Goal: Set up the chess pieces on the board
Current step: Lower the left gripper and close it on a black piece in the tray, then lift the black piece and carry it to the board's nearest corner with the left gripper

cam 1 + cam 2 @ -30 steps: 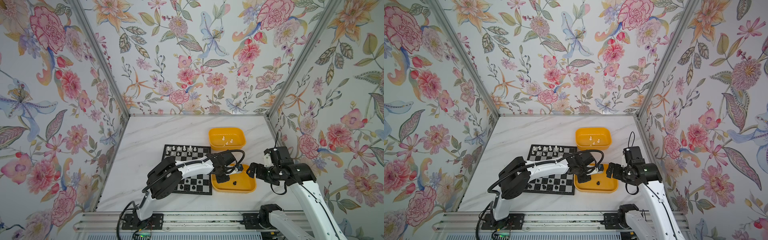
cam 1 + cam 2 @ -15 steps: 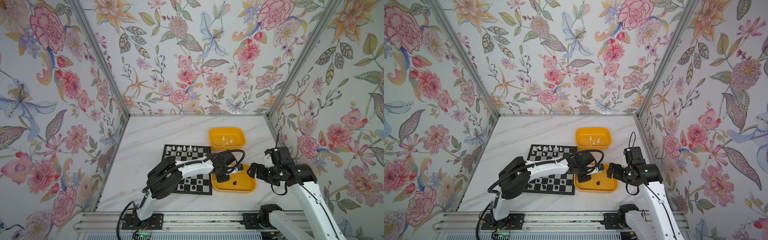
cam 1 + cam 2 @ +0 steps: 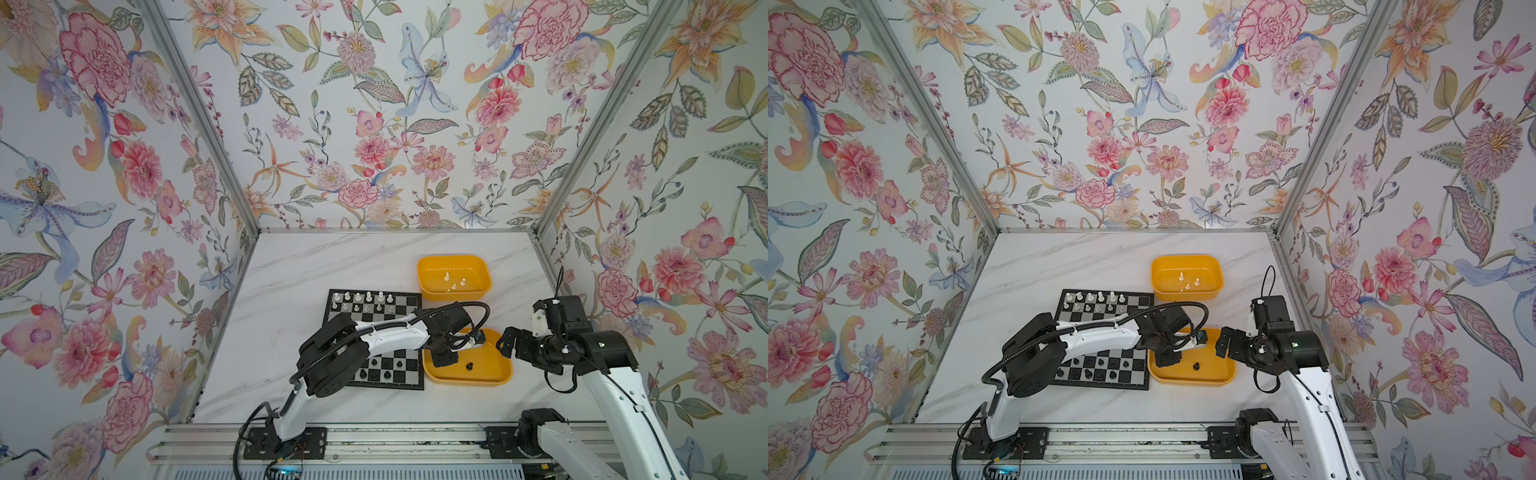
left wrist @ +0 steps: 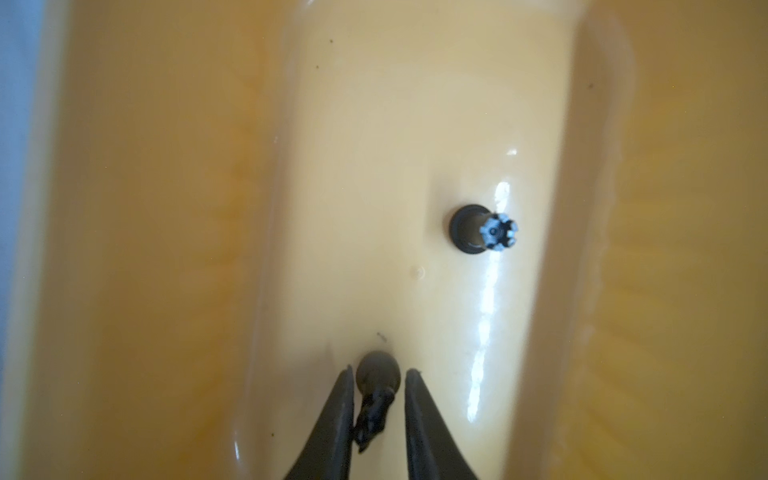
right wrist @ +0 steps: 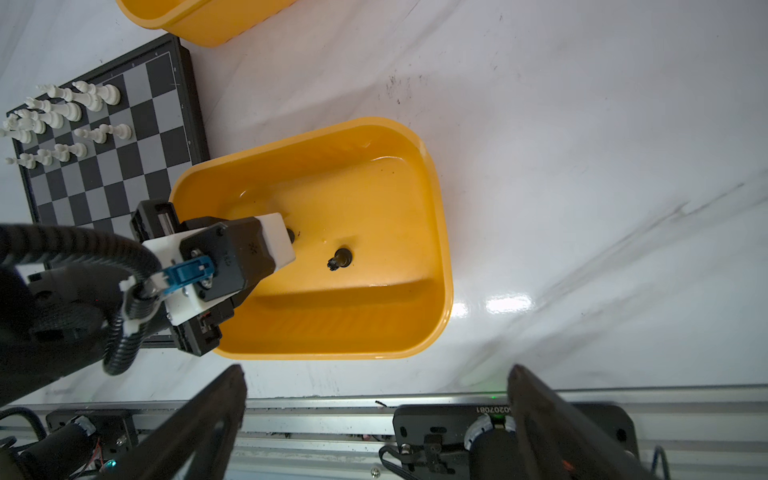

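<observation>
Black chess piece point(image 4: 374, 409), knight by the look, sits on the floor of the near yellow tub point(image 5: 332, 328), at the end toward the board point(image 5: 104, 183), seemingly upright. Left gripper point(image 4: 378, 370) straddles it from above, jaws narrowed: one finger touching, a sliver of gap at the other, no firm hold yet. Long axis runs with the fingers. Crowned black piece point(image 4: 482, 232) stands mid-tub, apart. Right gripper point(image 5: 376, 368) gapes wide, empty, beside the tub's rim away from the board; left arm nearer by far

Left tool point(image 3: 442, 360) inside nearer yellow tub point(image 3: 492, 377)
</observation>
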Robot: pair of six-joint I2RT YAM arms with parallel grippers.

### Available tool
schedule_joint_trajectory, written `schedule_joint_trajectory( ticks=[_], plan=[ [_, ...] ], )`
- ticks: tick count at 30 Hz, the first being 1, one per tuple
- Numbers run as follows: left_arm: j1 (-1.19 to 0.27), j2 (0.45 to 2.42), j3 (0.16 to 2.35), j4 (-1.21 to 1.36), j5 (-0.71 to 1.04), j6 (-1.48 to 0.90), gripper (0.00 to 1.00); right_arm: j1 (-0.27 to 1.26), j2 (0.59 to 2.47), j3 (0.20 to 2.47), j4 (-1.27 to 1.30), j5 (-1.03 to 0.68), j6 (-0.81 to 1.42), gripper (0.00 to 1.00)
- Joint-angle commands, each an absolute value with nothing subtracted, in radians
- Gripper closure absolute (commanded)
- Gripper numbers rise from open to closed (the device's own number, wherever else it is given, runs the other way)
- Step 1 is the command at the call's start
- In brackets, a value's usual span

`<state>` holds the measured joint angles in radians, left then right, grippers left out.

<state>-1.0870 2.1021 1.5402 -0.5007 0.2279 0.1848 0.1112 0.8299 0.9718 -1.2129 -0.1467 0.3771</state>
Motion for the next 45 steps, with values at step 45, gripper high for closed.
schedule_joint_trajectory(
  ticks=[45],
  plan=[
    [-1.118,1.490,1.176,-0.578,-0.018,-0.299,0.95,0.144,0.891,0.999,-1.143,-0.275,0.281,0.01]
  ],
)
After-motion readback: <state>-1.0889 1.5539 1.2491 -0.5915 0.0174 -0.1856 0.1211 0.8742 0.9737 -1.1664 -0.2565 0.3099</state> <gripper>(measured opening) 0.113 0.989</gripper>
